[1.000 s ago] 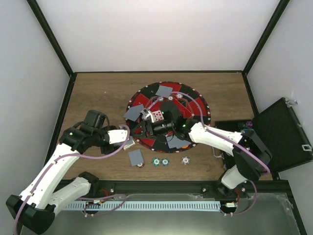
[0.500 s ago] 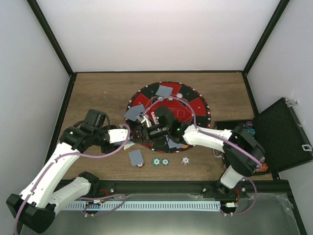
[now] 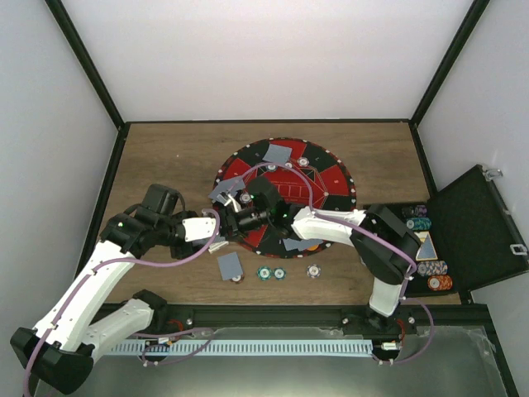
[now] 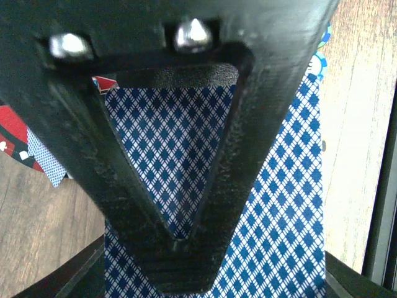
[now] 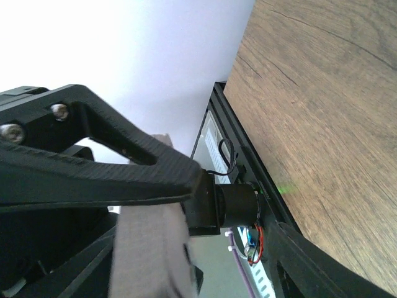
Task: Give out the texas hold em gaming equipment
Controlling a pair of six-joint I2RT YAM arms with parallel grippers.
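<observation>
My left gripper (image 3: 216, 241) is shut on a stack of blue diamond-backed playing cards (image 4: 291, 205) just off the mat's left edge; one finger (image 4: 186, 261) lies across the top card. My right gripper (image 3: 235, 202) reaches over the left part of the mat, close to the left gripper, and is closing on a single card, a grey blur (image 5: 149, 248) in the right wrist view. Grey-backed cards lie on the mat (image 3: 278, 153) (image 3: 223, 188) and one on the wood (image 3: 229, 265). Poker chips (image 3: 272, 273) (image 3: 313, 270) lie on the wood in front of the mat.
The round red-and-black mat (image 3: 331, 178) fills the table's middle. An open black case (image 3: 475, 227) at the right holds stacks of chips (image 3: 431, 267). Black frame rails (image 3: 273, 313) run along the near edge and sides.
My right arm has swung a little further left across the mat, closer to the left gripper, uncovering the chips in the case. The left arm has not moved.
</observation>
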